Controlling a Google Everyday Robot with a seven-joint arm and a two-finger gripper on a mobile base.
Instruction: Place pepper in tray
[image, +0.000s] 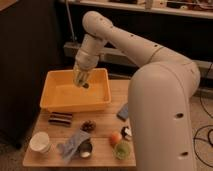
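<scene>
The yellow-orange tray (50, 106) stands at the back left of the small wooden table (104, 131). My gripper (83, 80) hangs over the middle of the tray, well above its floor, pointing down. A small dark green pepper (86, 85) sits at the gripper's tip, and the gripper is opening. The pepper is inside the tray's outline, and I cannot tell whether it touches the floor.
In front of the tray lie a dark bar-shaped packet (60, 118), a brown pine cone, a white cup (40, 142), a blue cloth (72, 144), an orange fruit (115, 138), a pale green dish (121, 151) and a blue packet (123, 111). My arm's large white body fills the right side.
</scene>
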